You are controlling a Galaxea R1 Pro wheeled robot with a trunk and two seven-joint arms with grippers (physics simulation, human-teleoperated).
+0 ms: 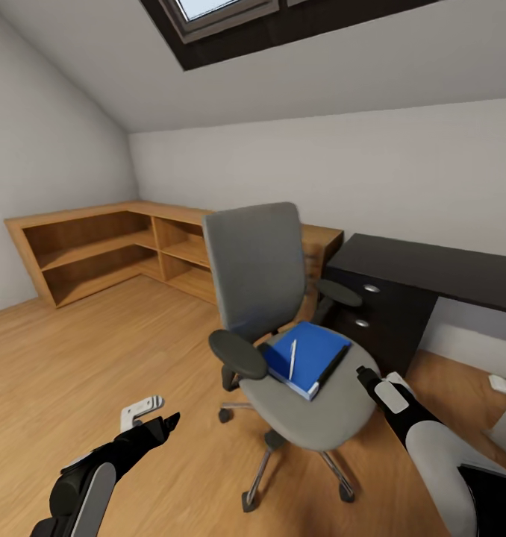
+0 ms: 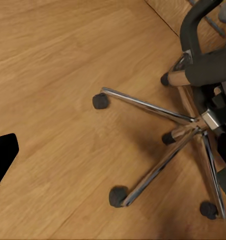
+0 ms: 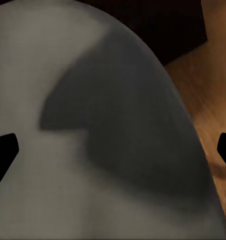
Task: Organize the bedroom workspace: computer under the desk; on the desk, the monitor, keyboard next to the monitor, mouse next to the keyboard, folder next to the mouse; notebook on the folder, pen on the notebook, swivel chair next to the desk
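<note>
1. Sloped white walls and a skylight close over a wooden floor (image 1: pixel 133 343), with low wooden shelving (image 1: pixel 111 250) at the far left and the black surface (image 1: pixel 432 268) at the right.
2. Near the middle stands the swivel chair (image 1: pixel 260 276), grey with black armrests; its chrome base (image 2: pixel 158 150) and castors rest on the floor.
3. On the seat lies the folder (image 1: pixel 307 356), bright blue and flat, with a dark strip along its right edge that may be the notebook, and the pen (image 1: pixel 292 359), a slim white stick, on top.
4. Judged light and stiff, the folder is best pinched at its near edge and kept level, or the pen will roll off.
5. Right pincer (image 1: pixel 366 375) hovers at the seat's right edge, its fingers spread wide.
6. Left pincer (image 1: pixel 167 423) hangs low over the floor at the near left; whether apart or together I cannot tell.
</note>
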